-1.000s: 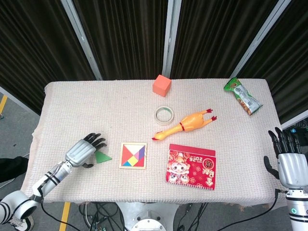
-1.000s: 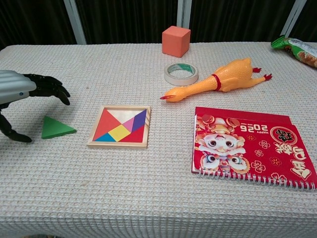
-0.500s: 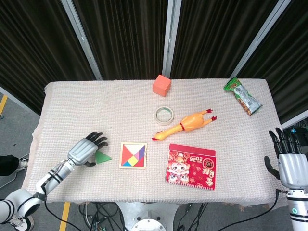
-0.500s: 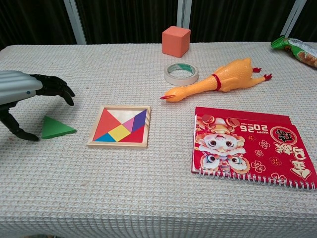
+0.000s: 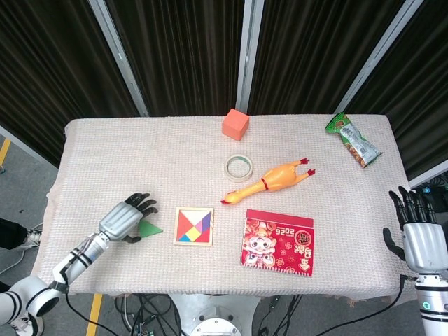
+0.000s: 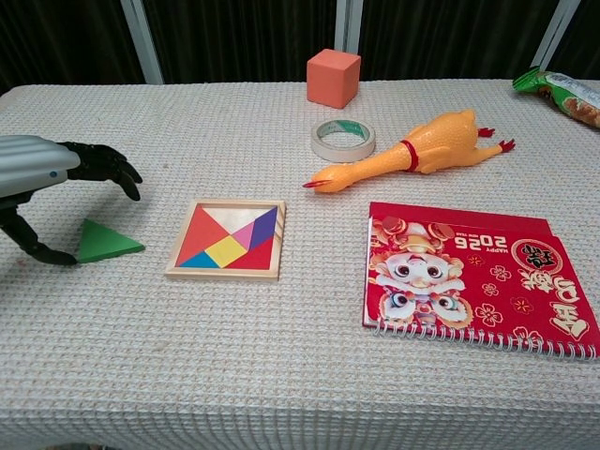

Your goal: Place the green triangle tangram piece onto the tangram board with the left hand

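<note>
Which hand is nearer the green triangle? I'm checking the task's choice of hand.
Left. The left hand arches over the green triangle, thumb at its edge. The right hand sits off the table's far right edge.

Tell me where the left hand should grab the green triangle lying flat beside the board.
Probably by its edges: the green triangle lies flat on the cloth, so there is no top to grip. The left hand hovers over its left side, thumb by the left corner, fingers above the far edge. Pinching those opposite edges from above and the left looks best, keeping clear of the tangram board on its right.
</note>
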`<state>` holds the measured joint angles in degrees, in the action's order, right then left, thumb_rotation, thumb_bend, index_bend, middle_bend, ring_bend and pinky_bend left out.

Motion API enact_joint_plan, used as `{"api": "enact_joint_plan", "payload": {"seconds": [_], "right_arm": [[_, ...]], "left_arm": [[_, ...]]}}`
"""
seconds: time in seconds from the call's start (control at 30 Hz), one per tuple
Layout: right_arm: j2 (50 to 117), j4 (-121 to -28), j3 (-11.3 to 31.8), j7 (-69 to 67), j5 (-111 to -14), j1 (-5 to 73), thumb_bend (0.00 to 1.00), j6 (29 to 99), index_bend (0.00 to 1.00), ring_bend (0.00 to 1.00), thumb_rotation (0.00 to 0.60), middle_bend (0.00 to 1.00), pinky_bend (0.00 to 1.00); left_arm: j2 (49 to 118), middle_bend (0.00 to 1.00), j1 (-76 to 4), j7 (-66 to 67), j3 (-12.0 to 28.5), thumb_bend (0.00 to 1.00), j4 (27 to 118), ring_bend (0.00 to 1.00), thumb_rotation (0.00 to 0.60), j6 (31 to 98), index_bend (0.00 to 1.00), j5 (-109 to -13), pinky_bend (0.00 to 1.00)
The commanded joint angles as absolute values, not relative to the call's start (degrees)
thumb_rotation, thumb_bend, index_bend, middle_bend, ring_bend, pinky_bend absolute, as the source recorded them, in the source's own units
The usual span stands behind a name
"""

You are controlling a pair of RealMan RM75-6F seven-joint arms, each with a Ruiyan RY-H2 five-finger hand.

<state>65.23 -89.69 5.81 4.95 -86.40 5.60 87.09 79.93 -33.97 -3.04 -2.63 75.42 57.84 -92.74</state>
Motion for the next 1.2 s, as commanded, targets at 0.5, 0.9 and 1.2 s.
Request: {"api": "enact_joint_plan", "payload": {"seconds": [0.5, 0.9, 1.2], "right_arm": [[65.5, -89.2, 5.9, 4.7, -85.9, 5.7, 0.35, 86.9, 0.0, 0.0, 0.6, 0.0, 0.0], [65.6, -89.1, 5.9, 4.9, -85.6, 5.8, 0.35, 86.6, 0.0, 0.0, 0.6, 0.0, 0.0], [65.7, -89.2, 5.8, 5.2, -85.6, 5.9, 0.35, 86.3, 0.0, 0.0, 0.6, 0.0, 0.0]], "left_arm": [[80.5, 0.12, -34.7, -3.2, -3.0, 0.17, 74.8, 0.0, 0.6, 57.0, 0.28, -91.8, 0.1], [80.2, 0.12, -34.6, -2.7, -3.5, 0.18, 74.9, 0.0, 0.6, 56.7, 0.32, -91.2, 0.1], [79.9, 0.12, -35.0, -2.4, -3.6, 0.2, 75.5, 0.0, 0.6, 56.1, 0.33, -91.0, 0.1]]}}
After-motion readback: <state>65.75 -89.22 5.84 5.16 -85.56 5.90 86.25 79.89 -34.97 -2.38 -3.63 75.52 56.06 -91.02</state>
